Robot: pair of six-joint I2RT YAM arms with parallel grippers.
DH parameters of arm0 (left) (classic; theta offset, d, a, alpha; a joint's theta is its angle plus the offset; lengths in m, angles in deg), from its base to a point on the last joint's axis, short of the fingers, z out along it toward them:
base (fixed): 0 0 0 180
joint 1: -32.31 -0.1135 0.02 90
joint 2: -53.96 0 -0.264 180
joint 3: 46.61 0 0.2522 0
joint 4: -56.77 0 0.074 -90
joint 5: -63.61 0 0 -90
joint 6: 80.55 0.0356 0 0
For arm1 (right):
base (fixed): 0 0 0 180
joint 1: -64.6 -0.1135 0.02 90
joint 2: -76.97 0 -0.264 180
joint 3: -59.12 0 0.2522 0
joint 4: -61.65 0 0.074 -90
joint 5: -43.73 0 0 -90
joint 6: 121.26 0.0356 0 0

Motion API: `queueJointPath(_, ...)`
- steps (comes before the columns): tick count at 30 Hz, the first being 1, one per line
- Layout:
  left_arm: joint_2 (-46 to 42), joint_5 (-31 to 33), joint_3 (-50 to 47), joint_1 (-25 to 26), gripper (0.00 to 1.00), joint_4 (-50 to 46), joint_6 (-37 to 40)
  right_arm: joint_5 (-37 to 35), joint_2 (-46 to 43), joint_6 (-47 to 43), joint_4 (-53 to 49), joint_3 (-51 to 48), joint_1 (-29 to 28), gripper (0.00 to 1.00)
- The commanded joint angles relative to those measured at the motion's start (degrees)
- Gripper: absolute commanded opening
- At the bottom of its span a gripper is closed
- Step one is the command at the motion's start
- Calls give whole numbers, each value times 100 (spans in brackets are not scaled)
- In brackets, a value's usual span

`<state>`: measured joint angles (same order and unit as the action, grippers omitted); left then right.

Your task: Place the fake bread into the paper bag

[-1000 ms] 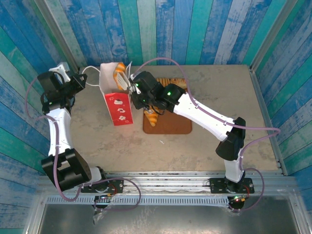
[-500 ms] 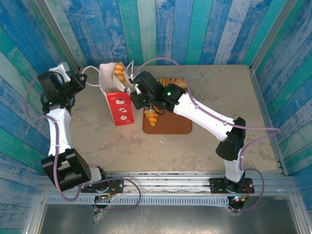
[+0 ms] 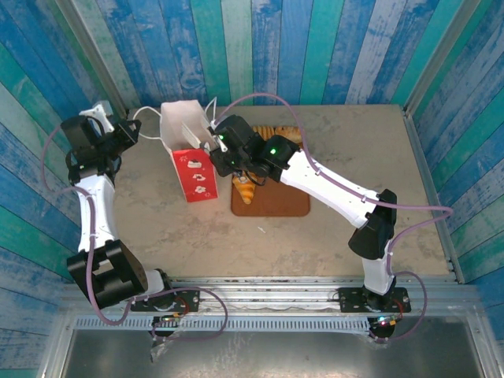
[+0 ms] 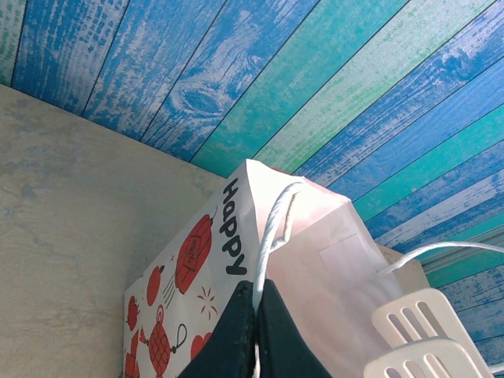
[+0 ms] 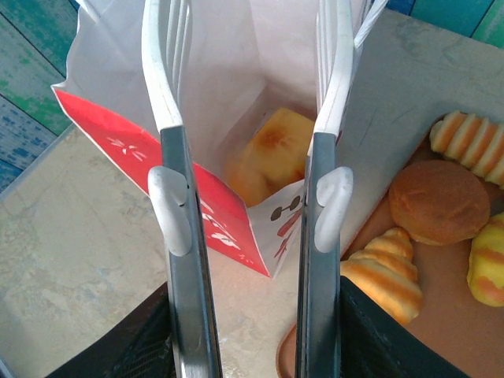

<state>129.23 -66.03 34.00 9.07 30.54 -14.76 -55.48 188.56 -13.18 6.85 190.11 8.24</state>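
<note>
Hovering over the mouth of the paper bag (image 3: 194,173), my right end effector (image 3: 211,134) stood with its jaws partly apart and empty, while my left end effector (image 4: 256,315) was pinched shut on the bag's loop handle (image 4: 272,228), a grip plain in my left wrist view and too small to judge from above. My right wrist view looked down between the fingers (image 5: 169,197) into the bag and found a piece of fake bread (image 5: 268,153) lying at its bottom, where the top view gave plain white paper. It also showed a round bun (image 5: 439,201) and a croissant (image 5: 382,276) on the brown tray (image 5: 441,331) beside the bag.
</note>
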Motion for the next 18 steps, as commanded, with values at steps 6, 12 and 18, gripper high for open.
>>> queueJointPath(6, -302, -178, -93, 17, 7, 113, -87, 151, -233, 124, 276, 233, -33, 49)
queueJointPath(12, -302, -400, -34, 14, 11, 174, -219, 378, -334, 143, 453, 409, -29, 49)
queueJointPath(18, -302, -520, 73, 17, 26, 212, -413, 713, -656, 169, 786, 543, -31, 49)
